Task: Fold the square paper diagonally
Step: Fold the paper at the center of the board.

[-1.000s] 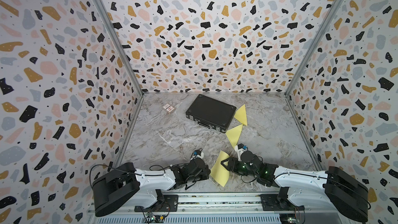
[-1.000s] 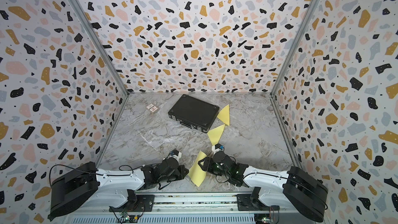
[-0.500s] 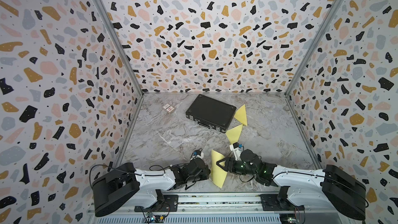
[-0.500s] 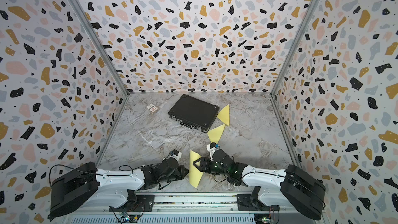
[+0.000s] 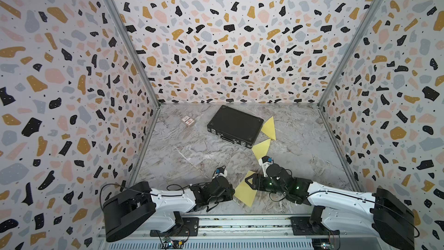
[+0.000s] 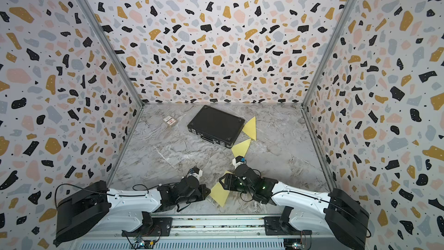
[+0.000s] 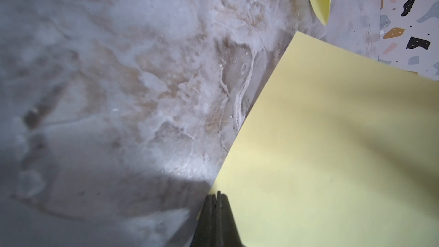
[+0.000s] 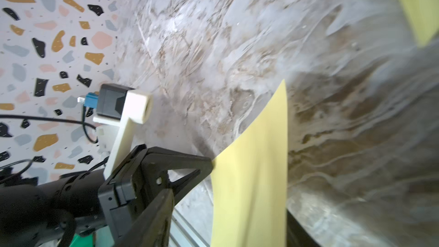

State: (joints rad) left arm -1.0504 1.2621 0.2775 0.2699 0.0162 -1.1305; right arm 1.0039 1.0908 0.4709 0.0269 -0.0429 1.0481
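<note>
The square paper [image 5: 245, 192] [image 6: 219, 193] is pale yellow and sits near the front edge of the marble table between both arms. My left gripper [image 5: 231, 192] [image 7: 216, 194] is shut on the paper's left corner. The right wrist view shows its tip [image 8: 210, 162] pinching that corner. The sheet [image 8: 251, 174] curves upward between the spread fingers of my right gripper [image 5: 249, 182] [image 8: 231, 205], which is open around its right side. In the left wrist view the paper [image 7: 332, 150] rises away from the shut jaws.
A black case [image 5: 234, 126] lies at the back centre, with two folded yellow triangles [image 5: 269, 128] [image 5: 262, 149] beside it. A small packet [image 5: 188, 120] sits at the back left. Patterned walls enclose three sides, and a metal rail [image 5: 240, 222] runs along the front.
The right gripper shifted a little left over the paper and its jaws spread wider. The paper stood narrow on edge half a second ago and now spreads out wider. The left gripper stayed put.
</note>
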